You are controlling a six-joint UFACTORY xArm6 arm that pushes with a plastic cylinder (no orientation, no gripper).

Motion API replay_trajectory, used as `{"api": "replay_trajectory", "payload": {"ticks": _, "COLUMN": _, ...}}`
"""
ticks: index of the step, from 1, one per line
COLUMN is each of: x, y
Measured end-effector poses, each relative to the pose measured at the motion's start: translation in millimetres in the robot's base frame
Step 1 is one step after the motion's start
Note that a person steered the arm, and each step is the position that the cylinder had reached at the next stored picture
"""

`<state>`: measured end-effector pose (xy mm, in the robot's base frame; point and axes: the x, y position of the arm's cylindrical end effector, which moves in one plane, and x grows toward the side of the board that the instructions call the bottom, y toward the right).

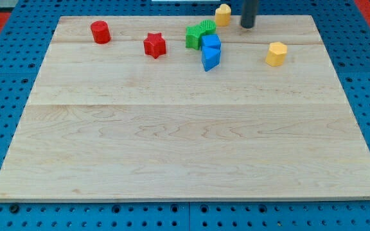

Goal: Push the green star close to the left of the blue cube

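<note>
Green star (194,36) touches blue cube (211,42); wooden board (172,141).

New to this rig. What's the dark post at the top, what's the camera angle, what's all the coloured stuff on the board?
One camera looks down at a slant on a wooden board lying on blue pegboard. The dark post is the arm's rod; it has no gripper, it only pushes. My tip sits near the view's top edge, just right of a yellow block. Nothing is held. On the board: a red cylinder, a red star, two green blocks, shapes unclear, touching a blue cube, with a second blue block just below it, and another yellow block to the view's right.
</note>
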<state>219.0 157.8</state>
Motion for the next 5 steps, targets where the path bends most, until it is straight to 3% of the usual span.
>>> {"api": "replay_trajectory", "payload": {"ticks": 1, "x": -26.8, "y": 15.1}}
{"api": "replay_trajectory", "payload": {"ticks": 2, "x": -27.6, "y": 3.4}}
{"api": "replay_trajectory", "payload": {"ticks": 4, "x": 1.0, "y": -163.2}}
{"api": "replay_trajectory", "payload": {"ticks": 5, "x": 21.4, "y": -158.6}}
